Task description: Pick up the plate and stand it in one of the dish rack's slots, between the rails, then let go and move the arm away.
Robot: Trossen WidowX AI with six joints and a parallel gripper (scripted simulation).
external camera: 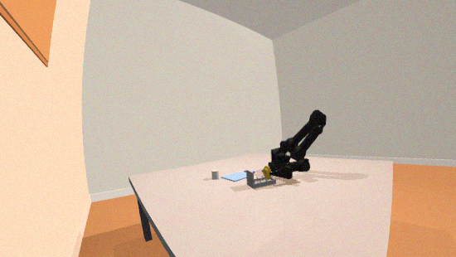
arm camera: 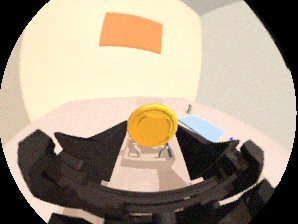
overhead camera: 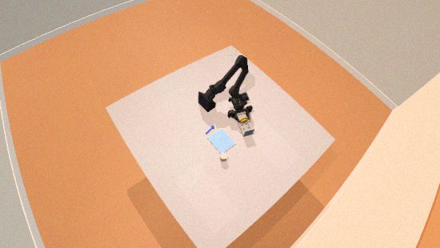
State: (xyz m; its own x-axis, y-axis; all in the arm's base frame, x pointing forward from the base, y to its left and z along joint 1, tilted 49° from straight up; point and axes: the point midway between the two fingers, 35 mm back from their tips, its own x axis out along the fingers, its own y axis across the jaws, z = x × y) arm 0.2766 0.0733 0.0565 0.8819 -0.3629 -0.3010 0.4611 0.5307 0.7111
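Observation:
The yellow plate (overhead camera: 243, 119) (external camera: 268, 172) (arm camera: 152, 126) stands about upright, with its broad face toward the wrist camera. My gripper (overhead camera: 242, 117) (arm camera: 152, 124) is shut on the plate, one finger at each side edge. The grey dish rack (overhead camera: 248, 132) (external camera: 250, 179) (arm camera: 148, 162) stands on the table, with its tall end wall away from the arm. The plate is over the arm-side end of the rack, its lower edge close to the rails in the exterior view. Whether that edge sits in a slot is too small to tell.
A light blue flat square (overhead camera: 222, 141) (external camera: 235, 176) (arm camera: 202, 127) lies beside the rack. A small pale cylinder (overhead camera: 223, 156) (external camera: 215, 175) (arm camera: 190, 108) stands near its corner. A blue tool-like piece (overhead camera: 210, 130) lies at its arm-side edge.

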